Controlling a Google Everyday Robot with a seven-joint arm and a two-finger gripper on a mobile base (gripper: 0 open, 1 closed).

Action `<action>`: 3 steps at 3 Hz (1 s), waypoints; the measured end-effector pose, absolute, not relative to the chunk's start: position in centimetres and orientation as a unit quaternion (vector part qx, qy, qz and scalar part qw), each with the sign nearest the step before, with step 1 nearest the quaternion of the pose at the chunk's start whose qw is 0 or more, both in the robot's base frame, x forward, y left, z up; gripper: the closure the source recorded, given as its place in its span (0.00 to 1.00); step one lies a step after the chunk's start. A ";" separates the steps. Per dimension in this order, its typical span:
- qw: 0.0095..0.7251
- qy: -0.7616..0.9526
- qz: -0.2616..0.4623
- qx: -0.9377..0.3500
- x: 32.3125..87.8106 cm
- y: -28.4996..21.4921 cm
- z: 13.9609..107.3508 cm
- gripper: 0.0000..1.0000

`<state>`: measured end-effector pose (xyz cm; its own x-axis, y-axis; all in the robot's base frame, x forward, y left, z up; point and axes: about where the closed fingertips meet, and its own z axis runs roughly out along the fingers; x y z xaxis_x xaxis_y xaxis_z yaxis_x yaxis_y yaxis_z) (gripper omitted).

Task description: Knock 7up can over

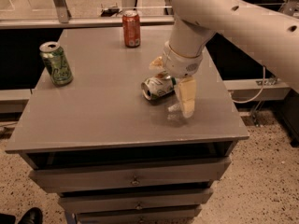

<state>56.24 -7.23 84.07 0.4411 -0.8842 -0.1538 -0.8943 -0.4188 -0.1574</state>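
The 7up can (158, 87) lies on its side near the middle-right of the grey table (103, 115), its silver top facing front-left. My gripper (172, 80) hangs just above and to the right of it, open. One pale finger (157, 63) is behind the can and the other finger (187, 97) reaches down in front right of it, close to the tabletop. The can is free on the table, not gripped.
An all-green can (56, 63) stands upright at the table's left edge. A red-orange can (131, 28) stands upright at the back. The table's front edge and drawers (135, 178) are below. A cable hangs in a loop near the rail at right.
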 end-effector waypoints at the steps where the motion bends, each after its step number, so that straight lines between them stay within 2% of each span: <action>1: 0.122 0.538 0.052 -0.833 56.3 -7.6 84.7 0.00; 3: 0.160 0.574 0.116 -0.795 57.2 -9.3 85.7 0.00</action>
